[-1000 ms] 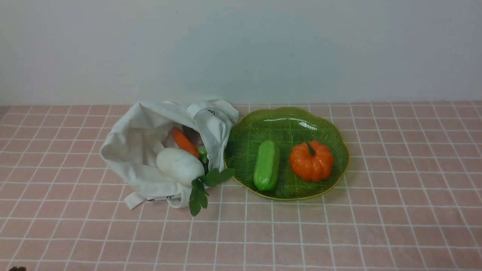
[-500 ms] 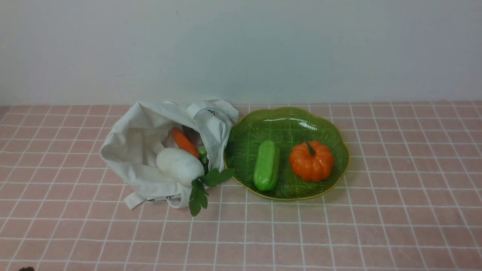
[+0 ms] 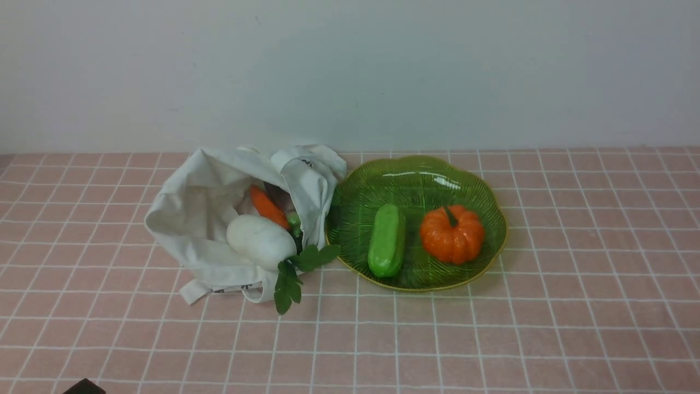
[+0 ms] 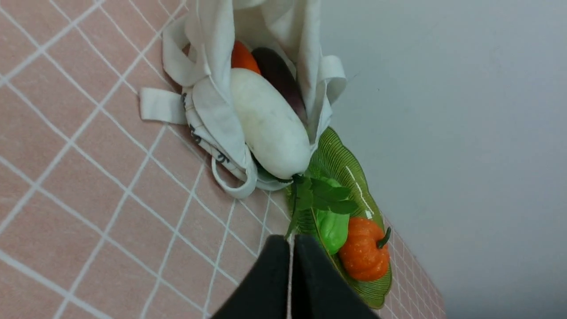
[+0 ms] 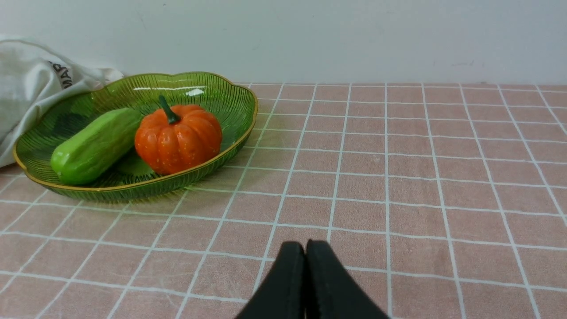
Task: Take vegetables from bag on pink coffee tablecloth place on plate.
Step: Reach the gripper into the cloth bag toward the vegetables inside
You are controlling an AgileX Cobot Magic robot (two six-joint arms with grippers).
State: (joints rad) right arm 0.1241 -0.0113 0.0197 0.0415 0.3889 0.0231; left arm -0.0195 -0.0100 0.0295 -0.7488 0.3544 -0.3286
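Observation:
The off-white bag [image 3: 202,219] lies open on the pink tablecloth [image 3: 492,339], left of the green plate [image 3: 421,175]. A white radish [image 3: 261,241] with dark green leaves [image 3: 295,273] sticks out of the bag's mouth, with an orange carrot [image 3: 268,207] behind it. The radish [image 4: 270,128] and carrot [image 4: 242,58] also show in the left wrist view. My left gripper [image 4: 291,243] is shut and empty, short of the leaves; its tip [image 3: 85,387] peeks in at the near left edge. My right gripper [image 5: 305,248] is shut and empty, well above the cloth right of the plate [image 5: 230,133].
On the plate lie a green cucumber [image 3: 387,241] and an orange pumpkin [image 3: 453,234]. A dark purple thing [image 4: 281,79] lies deeper in the bag beside the radish. A pale wall [image 3: 350,71] stands close behind bag and plate.
The dark tip of my left gripper has come further into the front view at the near left edge. Bag, vegetables and plate have not moved.

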